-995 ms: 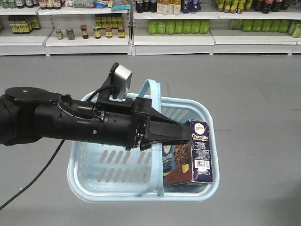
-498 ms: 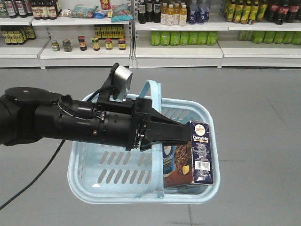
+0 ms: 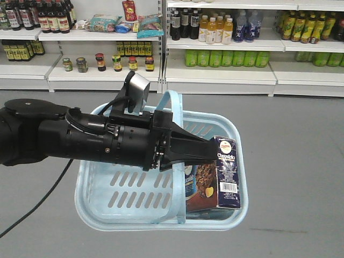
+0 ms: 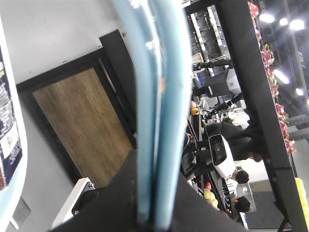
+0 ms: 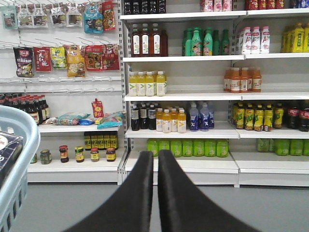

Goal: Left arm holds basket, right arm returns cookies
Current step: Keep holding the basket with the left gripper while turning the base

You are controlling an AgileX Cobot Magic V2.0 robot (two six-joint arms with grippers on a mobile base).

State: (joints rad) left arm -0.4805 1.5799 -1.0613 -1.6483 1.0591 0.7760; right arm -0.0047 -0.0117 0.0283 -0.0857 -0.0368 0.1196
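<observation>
Over grey floor (image 3: 290, 161) before stocked shelves (image 5: 183, 96), left end effector (image 3: 201, 153) grips basket (image 3: 102, 177); right end effector (image 5: 155, 155) clenched.

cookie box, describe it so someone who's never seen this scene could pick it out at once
In the front view, find the light blue basket that the black arm holds by its handle. The cookie box stands at the basket's right end. It is dark navy with a round white and red logo and a barcode, unlike the bottles and jars on the shelves behind.
</observation>
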